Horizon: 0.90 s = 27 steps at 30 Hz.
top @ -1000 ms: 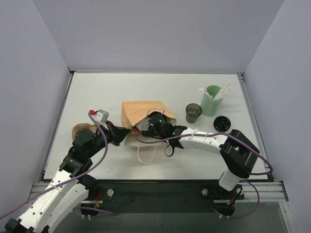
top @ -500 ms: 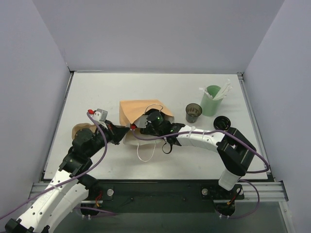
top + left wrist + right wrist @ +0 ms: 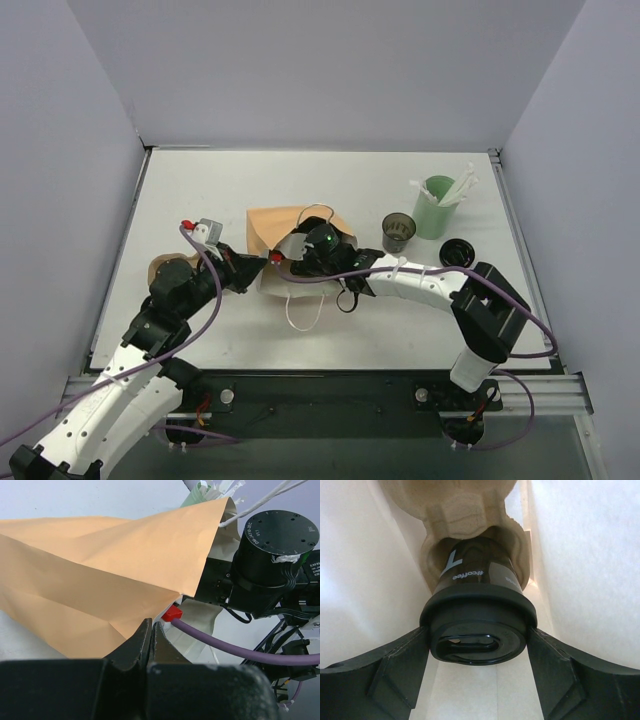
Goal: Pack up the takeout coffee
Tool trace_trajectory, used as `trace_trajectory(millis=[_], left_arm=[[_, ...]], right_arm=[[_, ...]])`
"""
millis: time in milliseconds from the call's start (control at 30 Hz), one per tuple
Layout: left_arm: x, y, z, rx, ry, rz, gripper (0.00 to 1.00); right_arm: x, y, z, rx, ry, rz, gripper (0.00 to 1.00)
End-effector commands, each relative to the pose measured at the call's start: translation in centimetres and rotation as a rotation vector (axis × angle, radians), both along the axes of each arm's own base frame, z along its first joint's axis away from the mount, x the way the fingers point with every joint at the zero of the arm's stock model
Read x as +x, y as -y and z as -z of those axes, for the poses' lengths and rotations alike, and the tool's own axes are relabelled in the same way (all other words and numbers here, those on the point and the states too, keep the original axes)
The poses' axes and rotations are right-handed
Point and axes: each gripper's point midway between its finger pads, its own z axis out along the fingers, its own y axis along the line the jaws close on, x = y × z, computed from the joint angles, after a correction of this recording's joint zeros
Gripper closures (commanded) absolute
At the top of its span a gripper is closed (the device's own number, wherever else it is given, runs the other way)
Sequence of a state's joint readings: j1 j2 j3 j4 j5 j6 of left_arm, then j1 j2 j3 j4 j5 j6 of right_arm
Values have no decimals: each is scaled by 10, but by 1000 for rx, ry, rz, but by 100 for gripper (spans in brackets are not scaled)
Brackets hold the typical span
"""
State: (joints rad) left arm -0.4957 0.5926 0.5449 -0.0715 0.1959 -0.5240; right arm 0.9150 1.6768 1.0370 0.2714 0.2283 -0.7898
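Inside bag, coffee sits in pulp tray

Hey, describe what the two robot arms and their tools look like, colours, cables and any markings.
Both arms have white link shells with black joint housings and black bases. A purple cable loops along each arm, ending in a red plug near the wrist. The right arm's round black motor cap carries small white printed lettering. The left tool and right tool have matte black, wedge-shaped fingers.

Plain pale lavender walls enclose a white table.
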Motion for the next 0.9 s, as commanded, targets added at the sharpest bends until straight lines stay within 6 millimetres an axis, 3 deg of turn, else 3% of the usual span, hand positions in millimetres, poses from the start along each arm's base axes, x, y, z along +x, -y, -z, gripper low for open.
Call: trace_trajectory(millis=[0, 867], left_arm=[[-2, 4, -22, -32, 14, 15, 100], [3, 6, -24, -20, 7, 14, 100]], right_arm=[[10, 15, -32, 54, 19, 65, 21], [1, 36, -60, 57, -21, 113, 15]])
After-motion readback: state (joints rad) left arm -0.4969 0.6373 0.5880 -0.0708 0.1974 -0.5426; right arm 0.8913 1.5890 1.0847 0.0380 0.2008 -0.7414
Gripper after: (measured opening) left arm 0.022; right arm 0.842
